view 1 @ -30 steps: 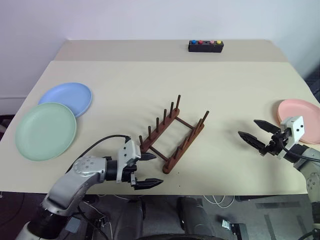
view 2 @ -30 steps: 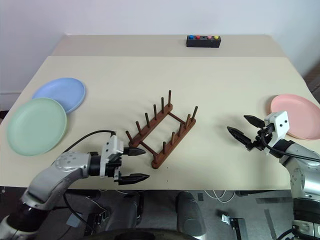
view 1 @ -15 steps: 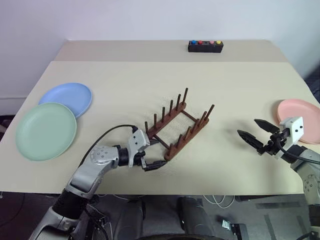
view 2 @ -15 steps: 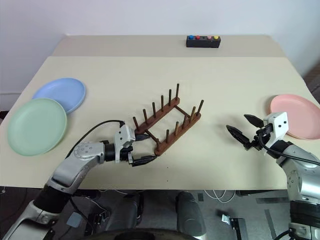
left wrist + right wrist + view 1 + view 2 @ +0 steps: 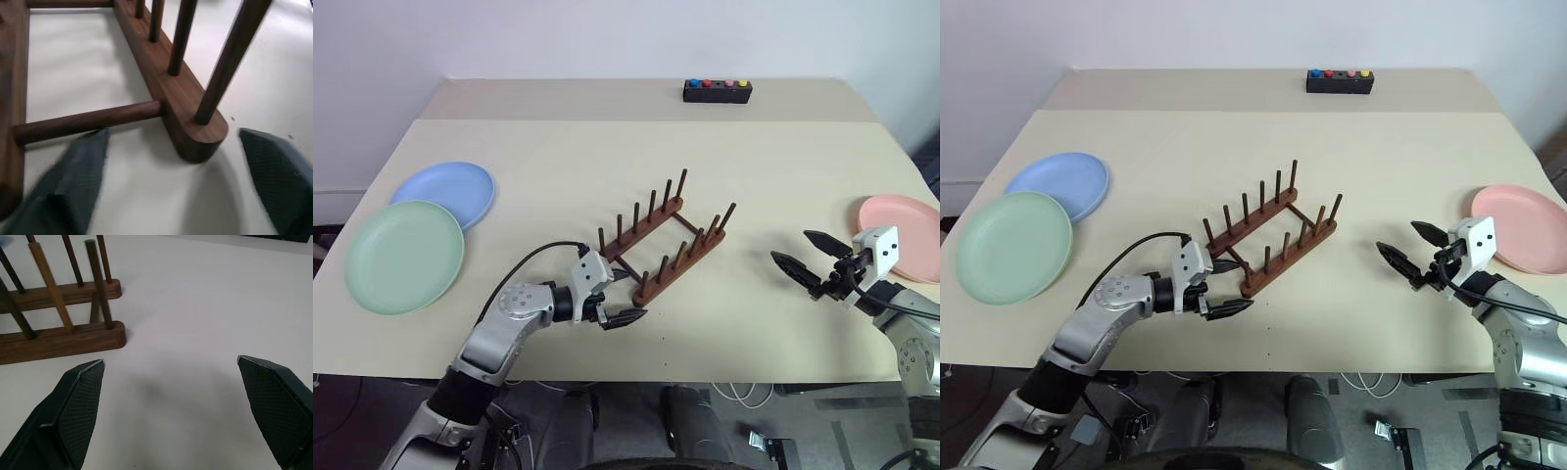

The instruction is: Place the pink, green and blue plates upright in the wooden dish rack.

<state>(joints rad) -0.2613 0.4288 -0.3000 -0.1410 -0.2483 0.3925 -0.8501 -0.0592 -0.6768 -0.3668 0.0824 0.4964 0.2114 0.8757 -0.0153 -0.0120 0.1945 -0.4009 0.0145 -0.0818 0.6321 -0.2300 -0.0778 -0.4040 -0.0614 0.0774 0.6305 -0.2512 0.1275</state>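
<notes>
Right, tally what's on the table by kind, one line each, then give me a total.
Plates: 3, namely the blue plate, the green plate and the pink plate
Wooden dish rack: 1
Black button box: 1
Total: 5

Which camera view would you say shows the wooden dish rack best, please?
The left eye view shows the whole wooden dish rack, both rails and every peg. The right eye view matches it. The left wrist view shows one rail end close up; the right wrist view shows the other end.
</notes>
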